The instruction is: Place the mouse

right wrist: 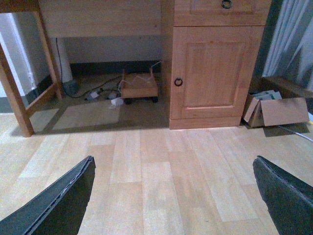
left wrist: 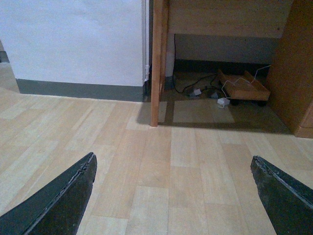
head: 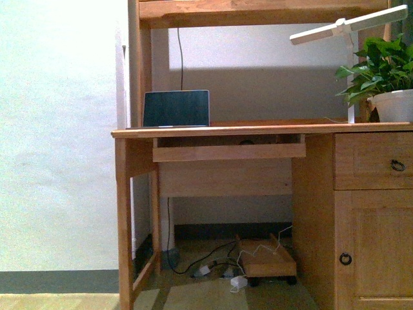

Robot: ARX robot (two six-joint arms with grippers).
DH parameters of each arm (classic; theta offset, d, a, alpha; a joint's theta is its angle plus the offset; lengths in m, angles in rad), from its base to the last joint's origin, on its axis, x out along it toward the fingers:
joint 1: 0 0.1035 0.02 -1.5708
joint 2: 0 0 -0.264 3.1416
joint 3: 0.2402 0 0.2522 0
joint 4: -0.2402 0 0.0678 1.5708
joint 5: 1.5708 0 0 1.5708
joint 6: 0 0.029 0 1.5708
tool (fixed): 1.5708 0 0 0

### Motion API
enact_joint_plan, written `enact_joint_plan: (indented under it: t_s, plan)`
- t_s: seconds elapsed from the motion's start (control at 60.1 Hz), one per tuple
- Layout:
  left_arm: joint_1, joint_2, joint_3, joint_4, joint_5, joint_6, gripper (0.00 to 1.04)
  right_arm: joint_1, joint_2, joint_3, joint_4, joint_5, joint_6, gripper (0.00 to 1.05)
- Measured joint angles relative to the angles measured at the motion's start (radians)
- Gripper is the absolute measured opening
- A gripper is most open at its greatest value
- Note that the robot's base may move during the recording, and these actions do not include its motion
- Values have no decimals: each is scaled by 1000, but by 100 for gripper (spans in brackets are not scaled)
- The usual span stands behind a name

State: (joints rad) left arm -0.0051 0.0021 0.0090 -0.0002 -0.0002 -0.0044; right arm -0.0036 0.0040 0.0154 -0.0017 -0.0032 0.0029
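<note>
Grippers gape wide (both empty): left gripper (left wrist: 172, 161) and right gripper (right wrist: 172, 161) hover in front of the light-brown wooden desk (head: 258, 129).

You face a wooden desk (head: 258, 129) whose top carries an open laptop (head: 176, 108) at its left end and a white pot (head: 395, 105) of green leaves at its right end, well apart. In the pull-out tray (head: 229, 152) under the top, the mouse (head: 246, 142) shows only as a small dark hump. On the pale plank floor (left wrist: 156, 161) beneath lie 1 low wooden trolley (head: 266, 258), loose cables (head: 206, 261) and a white adapter (head: 239, 282).
</note>
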Motion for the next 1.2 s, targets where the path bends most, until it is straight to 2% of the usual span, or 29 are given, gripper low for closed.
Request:
enact_joint_plan:
  t_s: [1.197]
  plan:
    - [0, 0, 0, 0, 0, 0, 97, 0, -1, 0, 0, 0, 0, 97]
